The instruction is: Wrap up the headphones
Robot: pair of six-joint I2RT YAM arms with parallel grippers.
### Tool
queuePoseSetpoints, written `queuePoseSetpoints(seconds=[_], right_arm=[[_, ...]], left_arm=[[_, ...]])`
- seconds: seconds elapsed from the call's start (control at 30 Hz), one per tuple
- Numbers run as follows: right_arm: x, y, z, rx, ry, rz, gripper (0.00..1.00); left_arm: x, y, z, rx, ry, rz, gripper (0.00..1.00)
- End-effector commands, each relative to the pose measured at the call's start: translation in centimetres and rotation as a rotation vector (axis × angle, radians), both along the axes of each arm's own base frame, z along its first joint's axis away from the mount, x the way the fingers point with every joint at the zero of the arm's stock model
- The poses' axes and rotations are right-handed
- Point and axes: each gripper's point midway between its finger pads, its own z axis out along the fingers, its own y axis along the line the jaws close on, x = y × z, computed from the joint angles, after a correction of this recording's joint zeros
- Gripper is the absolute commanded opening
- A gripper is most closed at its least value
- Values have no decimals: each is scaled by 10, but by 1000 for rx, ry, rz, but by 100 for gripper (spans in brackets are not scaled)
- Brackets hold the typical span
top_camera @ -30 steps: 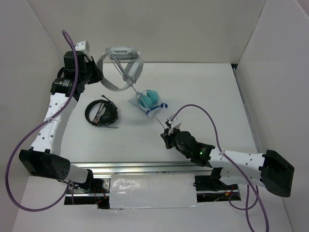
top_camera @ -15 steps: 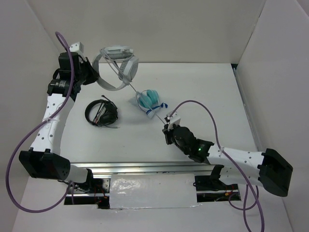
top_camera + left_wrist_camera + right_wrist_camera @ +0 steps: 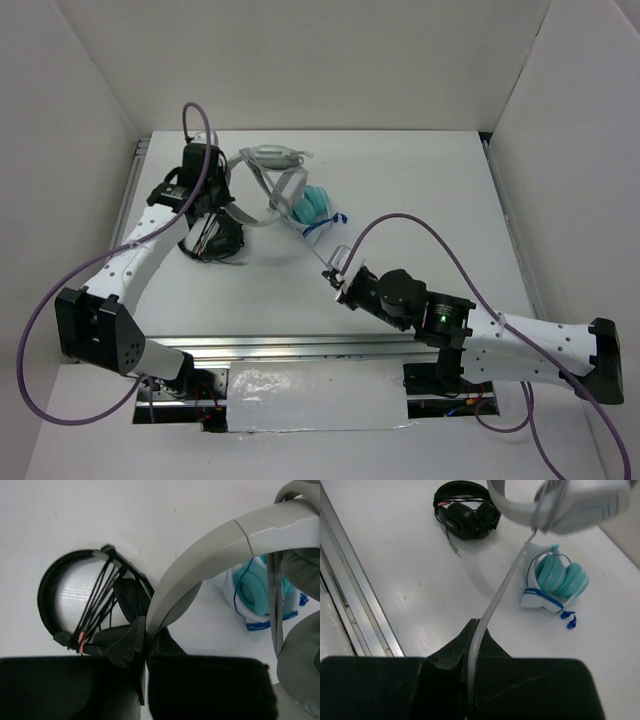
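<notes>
Because the headphones are held by their wide headband alone, the two big earcups hang free and will likely swing on any quick turn. They hang at the far left-centre of the table, apparently lifted clear of it, partly above the teal headphones.

The band looks like stiff plastic with some spring, smooth and probably slippery, so a flat pinch across its width is the sound hold. The grey earpads look soft and would squash and slide, making them poor places to grip. The whole thing is bulky and probably fairly light, and the joints at the cups are the parts most likely to suffer from a hard twist.

The left gripper is pressed together on the middle of the headband, one finger on each face. The thin grey cable runs down and forward from the cups in a nearly straight line. It is limp and light, and I judge it will lie where it is led only while kept gently taut. The right gripper is pinched on this cable, which passes up out of its fingers.

Two things crowd the work. The teal headphones, with their blue cord, lie right under the cable's path and could be snagged or dragged. The black headset, with its loose leads and plug, lies just beside the left gripper, beneath the headband. Winding the cable around the cups will want height above both.
</notes>
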Motion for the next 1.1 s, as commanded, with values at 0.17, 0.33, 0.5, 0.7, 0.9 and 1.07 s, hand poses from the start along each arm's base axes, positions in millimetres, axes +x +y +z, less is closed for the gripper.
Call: queuePoseSetpoints(seconds=[0.17, 0.33, 0.5, 0.7, 0.9, 1.07], right_arm=[[16, 10, 87, -105, -305, 40, 0], [33, 26, 114, 17, -155, 47, 0], [51, 35, 88, -18, -93, 43, 0], [78, 28, 49, -55, 48, 51, 0], [99, -1, 25, -113, 63, 45, 0], [118, -29, -9, -222, 120, 46, 0]], left_arm=[[-10, -42, -14, 119, -84, -27, 0], [-37, -88, -42, 123, -53, -156, 0], [-61, -134, -61, 147, -35, -316, 0], [-91, -170, -67, 151, -67, -430, 0], [-111, -195, -78, 118, -53, -533, 0], [-126, -213, -91, 137, -37, -622, 0]])
